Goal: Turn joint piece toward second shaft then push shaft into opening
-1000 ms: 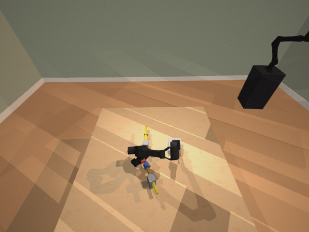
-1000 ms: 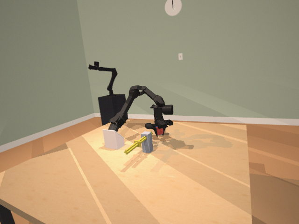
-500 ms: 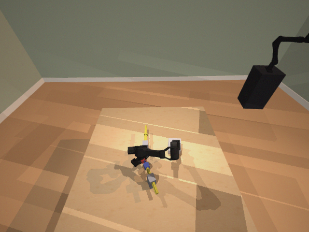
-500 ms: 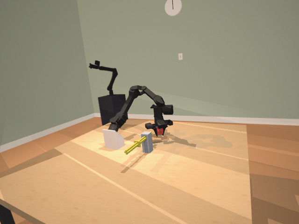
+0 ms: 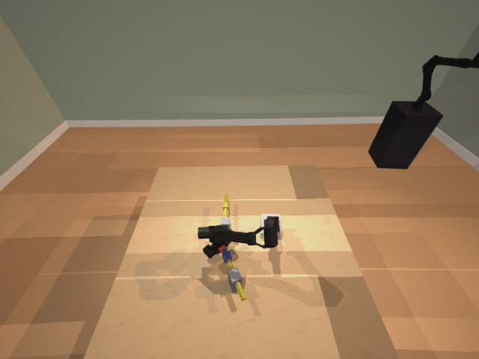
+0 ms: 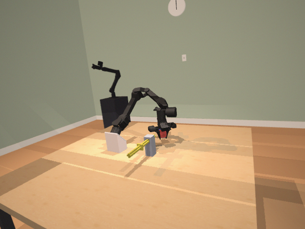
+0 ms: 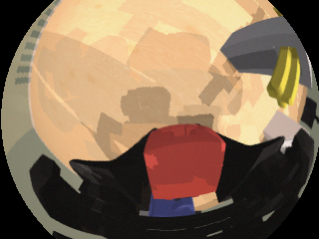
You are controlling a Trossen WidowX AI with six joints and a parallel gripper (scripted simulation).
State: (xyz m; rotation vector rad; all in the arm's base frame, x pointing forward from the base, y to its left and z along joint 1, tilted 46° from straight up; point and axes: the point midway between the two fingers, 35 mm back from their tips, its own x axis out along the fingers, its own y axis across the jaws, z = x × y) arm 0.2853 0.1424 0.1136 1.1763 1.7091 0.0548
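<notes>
The red joint piece (image 5: 221, 248) (image 6: 163, 133) (image 7: 184, 161) sits between the fingers of my gripper (image 6: 163, 137), which is shut on it above the table. A blue part (image 5: 227, 256) (image 7: 171, 207) joins it to the first yellow shaft (image 5: 240, 290), fixed in a grey block (image 5: 234, 274) at the front in the top view. The second yellow shaft (image 5: 225, 210) (image 6: 134, 150) (image 7: 285, 75) runs through the other grey block (image 5: 224, 221) (image 6: 150, 147) (image 7: 264, 42). Its near end shows at the right of the wrist view, apart from the red piece. Which way the opening points is not clear.
The white arm base (image 5: 270, 217) (image 6: 114, 142) (image 7: 281, 126) stands beside the second block. The second shaft has a yellow collar (image 6: 140, 146) on its outer part. A second black arm on a dark pedestal (image 5: 406, 134) (image 6: 113, 108) stands off the table.
</notes>
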